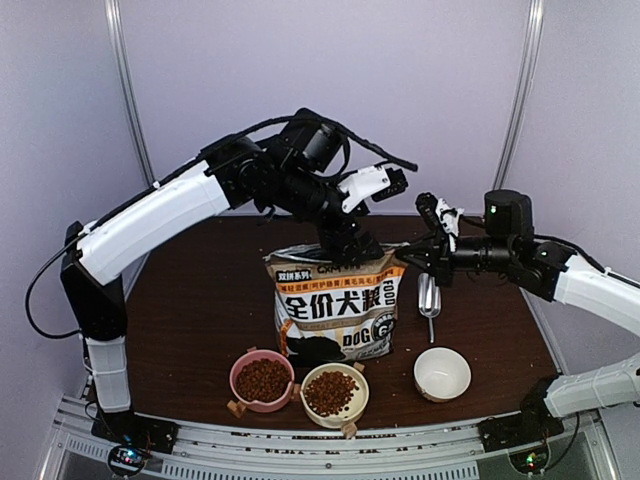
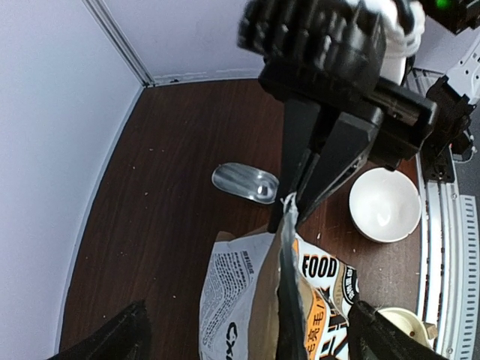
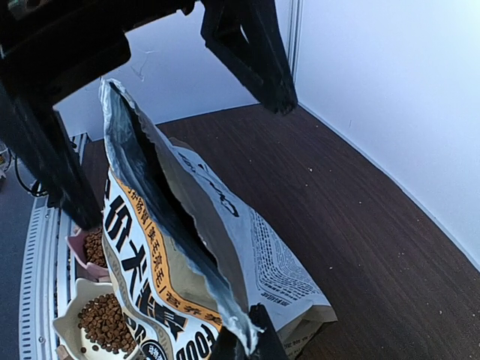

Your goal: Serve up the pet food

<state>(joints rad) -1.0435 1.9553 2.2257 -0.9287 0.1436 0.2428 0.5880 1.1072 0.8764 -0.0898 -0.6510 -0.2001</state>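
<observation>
The pet food shows as dark brown kibble heaped in a pink bowl (image 1: 262, 380) and a cream bowl (image 1: 333, 392), and in the right wrist view (image 3: 103, 322). The printed kraft bag (image 1: 335, 310) stands upright behind these bowls with its top open. My right gripper (image 1: 408, 258) is shut on the bag's top right corner (image 3: 251, 334). My left gripper (image 1: 348, 248) is open, one finger on each side of the bag's top edge (image 2: 247, 319). A metal scoop (image 1: 429, 297) lies on the table to the right of the bag, held by neither gripper.
An empty white bowl (image 1: 442, 373) sits to the right of the cream bowl. All three bowls stand near the table's front edge. Pale walls enclose the dark wooden table (image 1: 200, 300) at the back and sides.
</observation>
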